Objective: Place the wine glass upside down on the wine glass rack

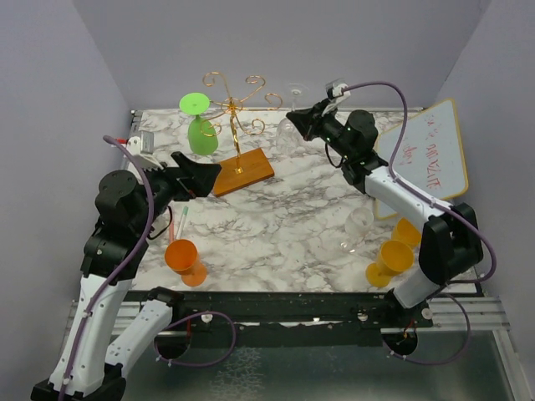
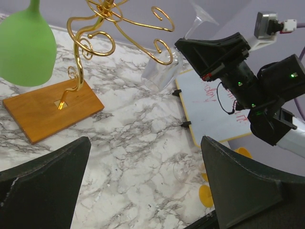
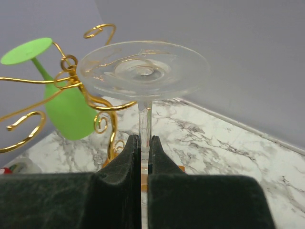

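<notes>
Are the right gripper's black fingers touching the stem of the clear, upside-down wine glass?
Touching. The right wrist view shows the right gripper with both fingers pressed against the stem of the clear wine glass, no gap either side.

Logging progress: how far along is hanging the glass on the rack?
Done: a green glass already hangs inverted on the rack. In hand: the right gripper holds the clear glass by its stem, foot up, near the rack's arms. To do: hook it on a free arm, then release.
</notes>
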You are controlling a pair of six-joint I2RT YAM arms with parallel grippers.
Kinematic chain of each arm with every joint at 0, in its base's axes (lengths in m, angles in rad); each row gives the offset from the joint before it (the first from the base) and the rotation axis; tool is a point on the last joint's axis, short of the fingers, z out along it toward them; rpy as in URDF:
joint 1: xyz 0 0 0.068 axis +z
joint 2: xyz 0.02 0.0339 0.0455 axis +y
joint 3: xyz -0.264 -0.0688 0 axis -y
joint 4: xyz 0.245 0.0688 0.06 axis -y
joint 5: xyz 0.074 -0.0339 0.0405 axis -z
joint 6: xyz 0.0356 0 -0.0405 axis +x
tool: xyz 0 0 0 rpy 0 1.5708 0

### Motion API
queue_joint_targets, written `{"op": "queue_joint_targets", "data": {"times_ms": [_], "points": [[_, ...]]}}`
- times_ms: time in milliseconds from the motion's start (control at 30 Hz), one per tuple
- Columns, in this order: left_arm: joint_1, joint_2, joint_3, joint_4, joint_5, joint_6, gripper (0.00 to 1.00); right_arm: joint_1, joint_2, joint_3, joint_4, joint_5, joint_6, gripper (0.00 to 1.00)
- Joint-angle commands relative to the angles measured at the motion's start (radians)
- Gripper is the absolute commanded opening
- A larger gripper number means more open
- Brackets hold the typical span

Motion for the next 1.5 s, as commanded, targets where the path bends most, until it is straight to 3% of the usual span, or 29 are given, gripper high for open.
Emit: {"op": "queue_joint_targets", "data": {"times_ms": [0, 567, 767, 1467], "points": [[-0.004, 0.014, 0.047, -0.036, -0.057, 0.020, 0.99, -0.022, 0.103, 0.120, -0.032, -0.015, -0.074, 0.01], [-0.004, 0.113, 0.118, -0.036, -0.084, 0.027, 0.99, -0.101, 0.400, 0.454, -0.096, -0.495, -0.202, 0.01], [-0.004, 0.132, 0.132, -0.035, -0.102, 0.037, 0.99, -0.101, 0.489, 0.562, -0.124, -0.571, -0.218, 0.01], [-0.004, 0.149, 0.121, -0.036, -0.142, 0.085, 0.99, -0.099, 0.537, 0.583, 0.039, -0.766, -0.099, 0.01]]}}
